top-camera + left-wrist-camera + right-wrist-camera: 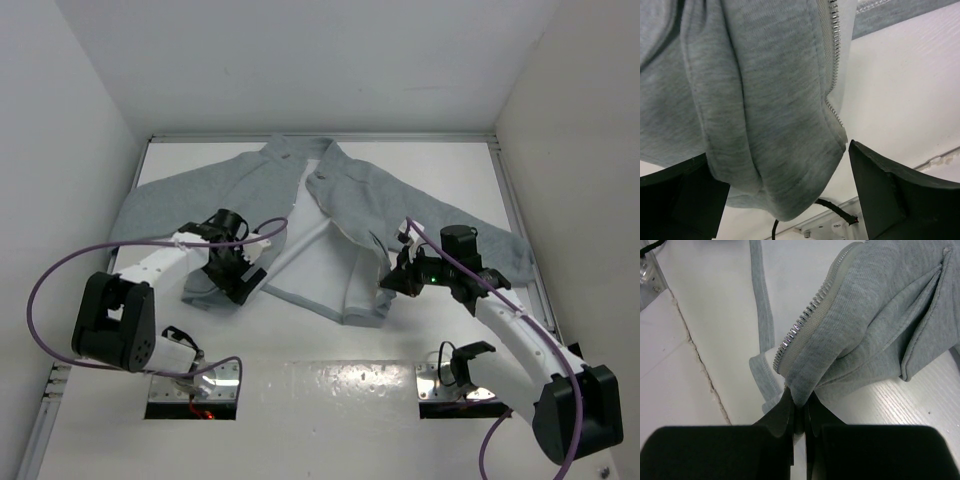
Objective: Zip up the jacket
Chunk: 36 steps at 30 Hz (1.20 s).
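Pinching the jacket (880, 315) hem, right tool (799, 410) is clamped; left tool (777, 170) gapes astride it.

The left arm (165, 262) reaches inward, jaws wide; right arm (520, 330), jaws seemingly pinched.

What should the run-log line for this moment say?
zipper: not joined | jacket: front open | left gripper: open, astride one hem corner | right gripper: shut on other hem corner, beside zipper teeth
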### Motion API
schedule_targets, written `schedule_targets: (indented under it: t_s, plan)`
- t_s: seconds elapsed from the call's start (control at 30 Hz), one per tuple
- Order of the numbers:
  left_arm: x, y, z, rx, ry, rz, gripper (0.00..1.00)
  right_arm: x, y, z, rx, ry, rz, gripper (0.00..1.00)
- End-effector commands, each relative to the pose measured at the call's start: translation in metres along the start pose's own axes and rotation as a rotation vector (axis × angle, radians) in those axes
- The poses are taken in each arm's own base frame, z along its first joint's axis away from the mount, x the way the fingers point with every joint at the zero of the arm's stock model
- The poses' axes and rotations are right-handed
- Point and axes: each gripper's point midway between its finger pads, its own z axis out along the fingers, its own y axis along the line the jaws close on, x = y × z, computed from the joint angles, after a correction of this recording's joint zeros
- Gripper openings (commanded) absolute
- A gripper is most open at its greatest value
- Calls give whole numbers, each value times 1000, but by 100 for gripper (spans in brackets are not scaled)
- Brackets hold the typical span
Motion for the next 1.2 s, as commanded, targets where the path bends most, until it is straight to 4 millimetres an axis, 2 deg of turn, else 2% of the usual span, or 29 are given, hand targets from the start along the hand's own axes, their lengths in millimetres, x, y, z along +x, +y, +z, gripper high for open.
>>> schedule_targets:
  t_s: [0.0,0.13,0.2,0.3,0.4,0.47,0.53,0.57,0.67,0.73,0.83,1.0,1.17]
  plan:
    - [0,0,3,-10,3,-1,93,-6,1,2,-16,-26,-31,0]
    - [5,1,10,-9,30,-4,80,-5,2,3,-21,-24,-33,0]
    - [1,3,10,-17,13,-2,73,-6,1,2,-17,-25,-31,0]
    - [1,1,12,-4,17,-3,67,-4,1,3,-20,-20,-28,0]
    - [-6,-3,11,27,-10,19,55,-5,2,3,-20,-22,-30,0]
    - [-10,-7,10,51,-34,21,55,-5,1,2,-16,-23,-29,0]
    - [-14,-9,5,69,-69,40,44,-5,2,2,-18,-20,-29,0]
    - [-15,-11,5,78,-75,40,43,-5,2,2,-16,-20,-31,0]
    - [-19,-13,2,94,-94,63,49,-5,2,2,-17,-20,-31,0]
    - [-22,-11,2,93,-95,72,61,-6,2,2,-17,-24,-35,0]
    - [-24,-13,1,114,-85,70,66,-4,1,2,-16,-19,-26,0]
    - [-28,-12,0,117,-81,58,62,-2,2,2,-17,-18,-29,0]
    - [-29,-11,5,123,-68,46,52,0,4,2,-23,-15,-31,0]
